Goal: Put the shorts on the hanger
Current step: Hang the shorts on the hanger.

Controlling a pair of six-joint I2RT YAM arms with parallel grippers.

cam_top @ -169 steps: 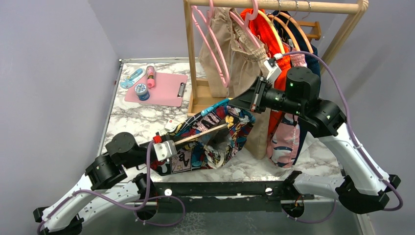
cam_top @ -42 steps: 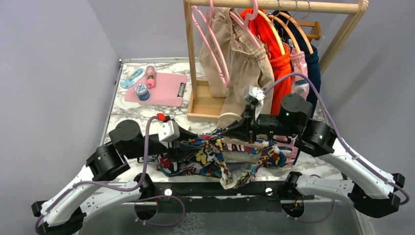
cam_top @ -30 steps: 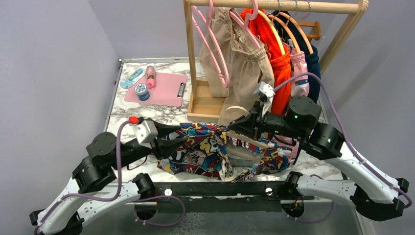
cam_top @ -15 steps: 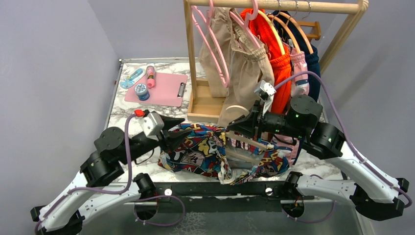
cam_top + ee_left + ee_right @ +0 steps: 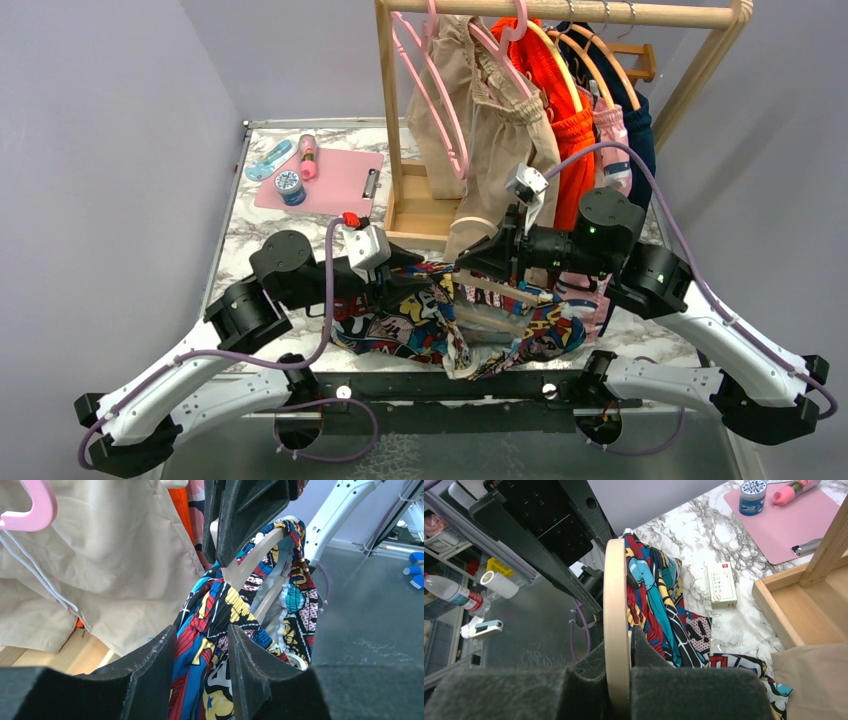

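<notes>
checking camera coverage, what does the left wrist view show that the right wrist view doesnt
Left wrist only: a pink plastic hanger hook and an orange garment. Right wrist only: a flat pink clipboard, small white box, blue jar and marble table. Both: the comic-print fabric shorts and the slim cream hanger, clamped in the right gripper.

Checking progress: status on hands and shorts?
Left hand is closing on comic-print fabric shorts. Right hand shut on cream hanger, shorts partly over it. Plain beige shorts hang close by.

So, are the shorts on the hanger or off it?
Partly on: shorts wrap one hanger arm; the rest hangs down.
</notes>
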